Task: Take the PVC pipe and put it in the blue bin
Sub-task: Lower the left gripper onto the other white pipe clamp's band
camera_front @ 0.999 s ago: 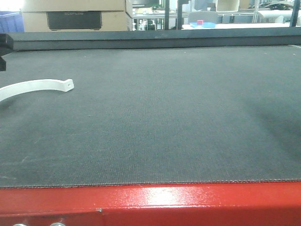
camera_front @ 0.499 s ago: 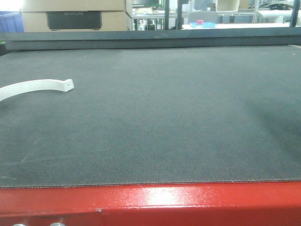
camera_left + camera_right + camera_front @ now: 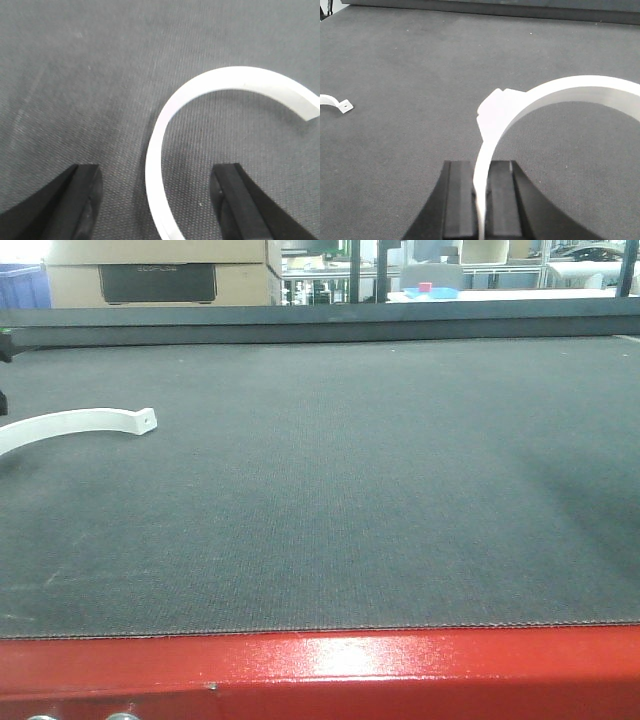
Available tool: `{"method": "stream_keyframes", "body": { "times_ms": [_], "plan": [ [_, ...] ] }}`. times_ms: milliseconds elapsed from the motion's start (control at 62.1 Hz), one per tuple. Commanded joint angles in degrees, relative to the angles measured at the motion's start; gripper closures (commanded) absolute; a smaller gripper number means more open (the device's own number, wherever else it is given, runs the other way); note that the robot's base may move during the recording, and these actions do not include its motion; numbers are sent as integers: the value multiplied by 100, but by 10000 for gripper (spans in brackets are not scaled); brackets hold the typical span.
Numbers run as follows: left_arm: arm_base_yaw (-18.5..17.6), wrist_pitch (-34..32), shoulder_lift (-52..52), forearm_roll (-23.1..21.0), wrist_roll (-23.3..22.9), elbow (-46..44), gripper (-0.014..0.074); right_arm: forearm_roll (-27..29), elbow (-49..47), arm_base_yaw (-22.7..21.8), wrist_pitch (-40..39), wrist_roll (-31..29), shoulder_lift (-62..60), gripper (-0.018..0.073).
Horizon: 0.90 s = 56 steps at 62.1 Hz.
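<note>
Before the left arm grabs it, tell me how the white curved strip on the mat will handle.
Probably light and slightly springy: the white strip is a thin band. As an open arc resting on the woven mat, it should slide or pivot rather than roll.

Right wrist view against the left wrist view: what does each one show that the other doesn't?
Only the right wrist view: right jaws shut on a curved white pipe piece, and a second piece lying far left on the mat. Only the left wrist view: left jaws open, straddling a white pipe arc lying flat. Both: the dark grey mat, and no blue bin.
</note>
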Motion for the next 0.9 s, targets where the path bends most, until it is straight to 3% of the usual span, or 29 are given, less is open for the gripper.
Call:
{"method": "stream_keyframes", "body": {
  "times_ms": [0, 677, 886],
  "plan": [
    [-69, -12, 103, -62, -39, -127, 225, 4, -44, -6, -77, -26, -38, 728],
    [-179, -260, 545, -62, -39, -237, 232, 4, -44, -6, -184, -26, -38, 728],
    [-179, -268, 580, -62, -39, -237, 385, 4, -44, -6, -277, -26, -38, 728]
  ]
}}
